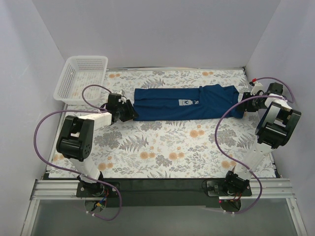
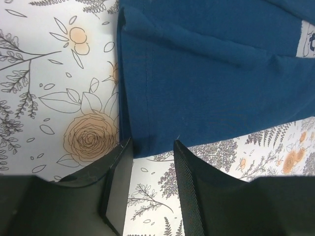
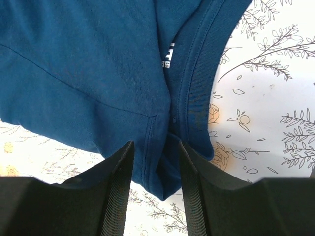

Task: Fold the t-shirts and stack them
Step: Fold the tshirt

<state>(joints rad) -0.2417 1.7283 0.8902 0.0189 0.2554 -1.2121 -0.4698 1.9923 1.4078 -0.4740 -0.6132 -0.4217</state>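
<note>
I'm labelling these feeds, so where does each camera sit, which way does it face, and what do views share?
Top external: above and behind the arms, looking down at the table; both arms show, bases at the bottom, shirt between left fingers and right fingers.
Left wrist: on the left wrist, looking down past its open fingers at the shirt's hem corner.
Right wrist: on the right wrist, looking past its open fingers at the collar end.
Shared: all three show the shirt and the flowered table.
</note>
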